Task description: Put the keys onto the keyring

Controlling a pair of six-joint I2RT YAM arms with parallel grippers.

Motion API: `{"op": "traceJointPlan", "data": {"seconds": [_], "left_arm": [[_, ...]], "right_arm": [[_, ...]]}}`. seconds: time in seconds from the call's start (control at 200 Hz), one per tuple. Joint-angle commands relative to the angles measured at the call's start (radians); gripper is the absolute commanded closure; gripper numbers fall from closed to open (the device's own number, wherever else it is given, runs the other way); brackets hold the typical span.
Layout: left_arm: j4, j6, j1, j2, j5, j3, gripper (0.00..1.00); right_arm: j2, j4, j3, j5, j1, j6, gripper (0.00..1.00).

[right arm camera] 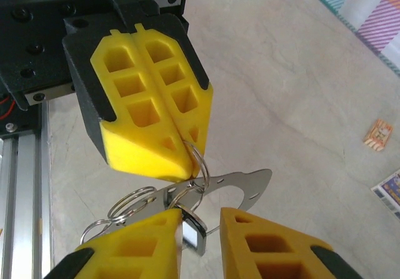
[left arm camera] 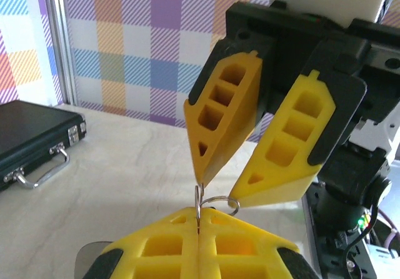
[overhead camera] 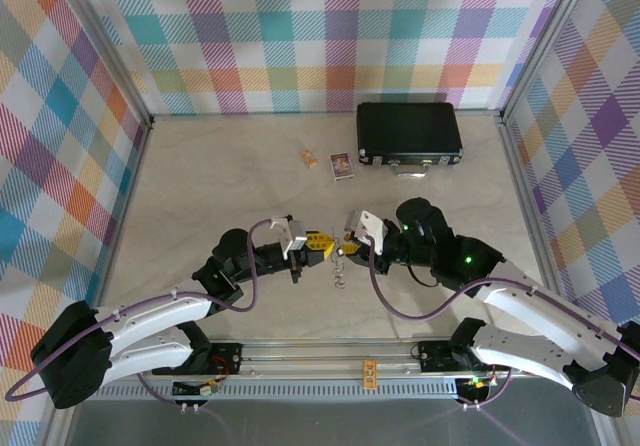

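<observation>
Both grippers meet over the middle of the table. My left gripper (overhead camera: 318, 243) (left arm camera: 199, 215) (right arm camera: 189, 161) is shut on a thin silver keyring (left arm camera: 198, 197) (right arm camera: 201, 156), which stands on edge between its yellow pads. A flat silver key (right arm camera: 250, 185) and more linked rings (right arm camera: 128, 202) hang from that ring, and the bunch (overhead camera: 340, 272) dangles below the grippers. My right gripper (overhead camera: 349, 242) (left arm camera: 220, 190) (right arm camera: 201, 214) faces the left one with its fingers apart. A small shiny metal piece (right arm camera: 195, 234) rests against one of its fingers, with a gap to the other.
A black case (overhead camera: 410, 133) (left arm camera: 31, 135) lies at the back right. To the left of it lie a small card (overhead camera: 343, 165) (right arm camera: 390, 188) and an orange scrap (overhead camera: 309, 156) (right arm camera: 377, 133). The arms' metal rail (overhead camera: 330, 351) runs along the near edge. Checked walls enclose the table.
</observation>
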Motion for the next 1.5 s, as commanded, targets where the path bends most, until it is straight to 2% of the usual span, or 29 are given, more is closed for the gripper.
{"op": "traceJointPlan", "data": {"seconds": [0.0,0.205,0.395,0.555,0.635,0.7,0.815,0.97,1.215,1.495], "left_arm": [[0.077,-0.032,0.007,-0.015,0.026,-0.003,1.00],[0.072,-0.039,0.007,-0.029,0.028,-0.006,1.00],[0.166,-0.079,0.008,-0.025,0.020,-0.024,1.00],[0.245,-0.121,0.007,0.002,0.030,-0.024,1.00],[0.303,-0.146,0.008,0.023,0.032,-0.030,1.00],[0.312,-0.150,0.008,0.032,0.031,-0.032,1.00],[0.313,-0.149,0.008,0.035,0.033,-0.036,1.00],[0.313,-0.150,0.008,0.026,0.038,-0.037,1.00],[0.307,-0.149,0.008,0.024,0.049,-0.035,1.00],[0.299,-0.151,0.008,0.013,0.059,-0.028,1.00]], "right_arm": [[0.004,0.069,-0.009,-0.049,0.006,0.022,0.76],[0.039,0.072,0.000,-0.067,0.006,0.027,0.77],[0.043,0.066,-0.009,-0.073,0.006,0.030,0.92],[0.045,0.071,-0.023,-0.096,0.006,0.057,0.89],[0.036,0.086,-0.032,-0.087,0.006,0.079,0.79],[0.014,0.105,-0.045,-0.062,0.006,0.105,0.76],[-0.050,0.166,-0.086,-0.041,-0.001,0.136,0.77],[-0.092,0.224,-0.111,-0.097,-0.037,0.205,0.77],[-0.060,0.291,-0.080,-0.210,-0.081,0.312,0.76],[-0.005,0.305,-0.057,-0.298,-0.103,0.335,0.79]]}}
